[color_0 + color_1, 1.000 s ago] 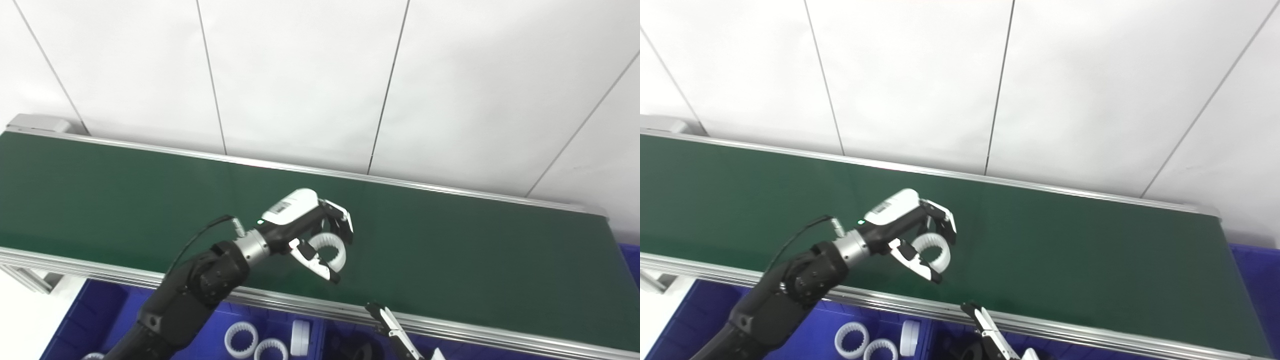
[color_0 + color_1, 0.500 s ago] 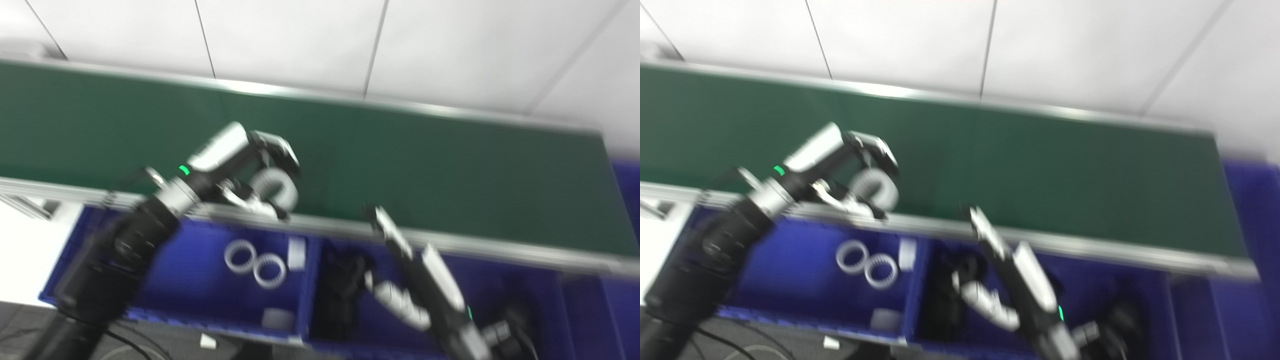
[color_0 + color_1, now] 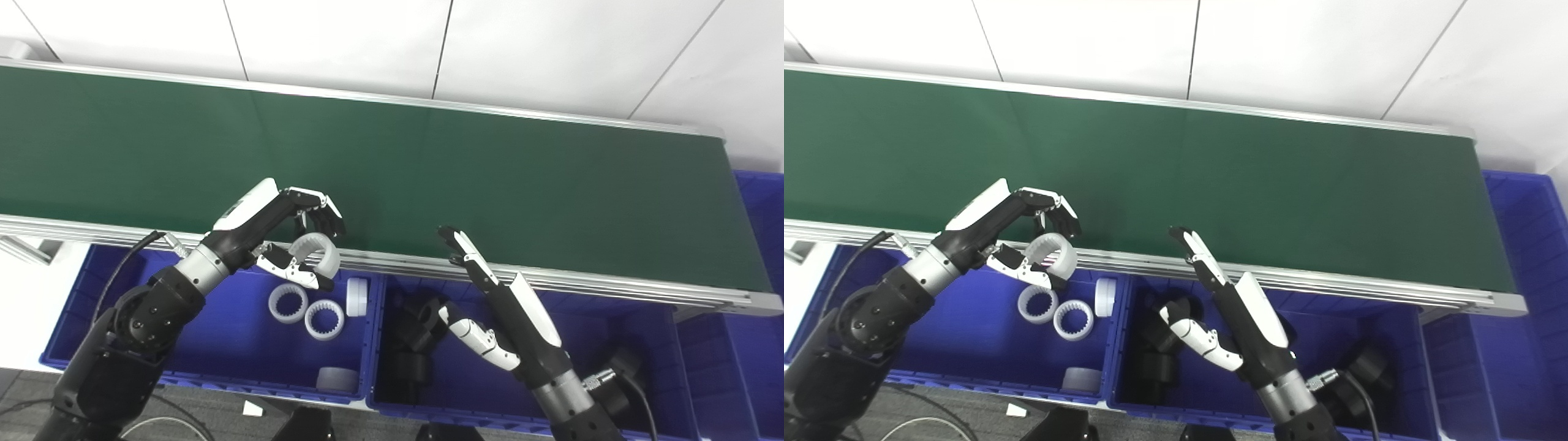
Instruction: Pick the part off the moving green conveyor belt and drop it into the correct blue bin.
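My left hand (image 3: 283,228) is shut on a white toothed ring part (image 3: 317,252), held between fingers and thumb. It hangs over the near rail of the green conveyor belt (image 3: 490,171), just above the back edge of the left blue bin (image 3: 202,343). That bin holds several white parts, among them two white rings (image 3: 306,309). My right hand (image 3: 490,306) is open and empty, fingers stretched toward the belt's near rail, over the middle blue bin (image 3: 625,324), which holds black parts (image 3: 416,324). The same scene shows in the right eye view, with the held ring (image 3: 1052,256).
The belt's aluminium near rail (image 3: 612,285) runs between the belt and the bins. Another blue bin (image 3: 759,202) stands at the right end. A white panelled wall (image 3: 367,37) is behind the belt. Cables lie on the floor at lower left (image 3: 165,422).
The camera has tilted down, bringing the bins into view. My left hand has carried the white ring from over the belt back to the near rail above the left bin. My right hand now shows fully.
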`<state>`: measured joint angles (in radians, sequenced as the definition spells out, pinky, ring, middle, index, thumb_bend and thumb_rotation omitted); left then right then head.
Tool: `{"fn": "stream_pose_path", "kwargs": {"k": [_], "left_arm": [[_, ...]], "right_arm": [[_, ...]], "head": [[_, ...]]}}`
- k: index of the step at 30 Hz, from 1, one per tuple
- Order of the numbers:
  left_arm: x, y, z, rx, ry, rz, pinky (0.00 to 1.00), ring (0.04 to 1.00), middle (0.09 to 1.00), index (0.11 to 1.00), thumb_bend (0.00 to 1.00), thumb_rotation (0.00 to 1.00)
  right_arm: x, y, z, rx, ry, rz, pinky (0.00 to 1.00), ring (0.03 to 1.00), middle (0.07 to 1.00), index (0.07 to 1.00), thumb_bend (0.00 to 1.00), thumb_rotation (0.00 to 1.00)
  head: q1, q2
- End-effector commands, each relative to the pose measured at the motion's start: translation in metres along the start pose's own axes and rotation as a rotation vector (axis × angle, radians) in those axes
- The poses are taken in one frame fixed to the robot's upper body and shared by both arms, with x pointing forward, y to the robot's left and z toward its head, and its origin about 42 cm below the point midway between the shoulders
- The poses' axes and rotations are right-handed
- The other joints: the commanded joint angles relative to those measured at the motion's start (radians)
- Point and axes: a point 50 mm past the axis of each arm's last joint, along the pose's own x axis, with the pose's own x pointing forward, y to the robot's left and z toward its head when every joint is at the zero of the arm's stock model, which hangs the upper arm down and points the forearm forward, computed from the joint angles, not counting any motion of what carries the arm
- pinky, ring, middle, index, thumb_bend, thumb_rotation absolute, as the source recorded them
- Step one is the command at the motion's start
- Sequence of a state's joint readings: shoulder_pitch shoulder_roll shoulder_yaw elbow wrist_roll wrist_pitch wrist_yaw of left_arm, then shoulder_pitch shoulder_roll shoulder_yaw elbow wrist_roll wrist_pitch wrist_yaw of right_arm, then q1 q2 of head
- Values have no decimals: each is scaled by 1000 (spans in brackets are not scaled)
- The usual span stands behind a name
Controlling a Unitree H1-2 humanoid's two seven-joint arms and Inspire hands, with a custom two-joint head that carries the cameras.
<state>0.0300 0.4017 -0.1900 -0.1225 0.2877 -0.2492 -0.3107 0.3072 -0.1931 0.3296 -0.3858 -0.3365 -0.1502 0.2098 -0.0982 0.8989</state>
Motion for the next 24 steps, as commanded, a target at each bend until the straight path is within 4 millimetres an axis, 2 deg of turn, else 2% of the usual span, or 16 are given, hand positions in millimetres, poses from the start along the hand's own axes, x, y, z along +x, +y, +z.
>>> {"fn": "stream_pose_path", "kwargs": {"k": [1, 6, 8, 12, 14, 20, 22, 23, 24], "left_arm": [[-1, 9, 5, 40, -30, -8, 332, 444, 515, 529, 472, 0], [-7, 6, 0, 63, 0, -69, 357, 442, 511, 527, 476, 0], [-7, 3, -5, 53, 31, -85, 375, 480, 487, 506, 479, 0], [-7, -5, -16, 39, 59, -97, 282, 452, 480, 503, 502, 0], [-6, -10, -21, 41, 74, -103, 281, 448, 474, 506, 504, 0], [-9, -17, -25, 45, 92, -151, 340, 434, 475, 510, 517, 0], [-10, -18, -25, 39, 92, -167, 382, 461, 485, 507, 522, 0], [-10, -18, -26, 35, 95, -172, 402, 478, 559, 502, 522, 46], [-10, -18, -26, 32, 96, -174, 417, 491, 592, 500, 521, 67]], "right_arm": [[3, -4, 9, 2, -26, -15, 892, 967, 1000, 975, 404, 900], [3, -3, 8, 1, -25, -17, 888, 965, 1000, 974, 408, 901], [3, -3, 8, -1, -21, -17, 884, 963, 1000, 975, 404, 901], [4, -3, 9, -1, -27, -18, 888, 966, 1000, 973, 393, 890], [3, -3, 9, -1, -28, -20, 889, 966, 1000, 973, 396, 891], [2, -6, 10, -11, -29, -22, 902, 971, 1000, 974, 399, 917], [1, -7, 10, -11, -27, -22, 907, 974, 1000, 975, 399, 920], [1, -6, 10, -11, -28, -23, 910, 976, 1000, 977, 398, 921], [1, -6, 10, -12, -28, -23, 911, 977, 1000, 977, 395, 920]], "head": [[0, -1], [6, -4], [6, -6], [3, -3], [3, -3], [9, -2], [9, -2], [8, -3], [8, -1]]}}
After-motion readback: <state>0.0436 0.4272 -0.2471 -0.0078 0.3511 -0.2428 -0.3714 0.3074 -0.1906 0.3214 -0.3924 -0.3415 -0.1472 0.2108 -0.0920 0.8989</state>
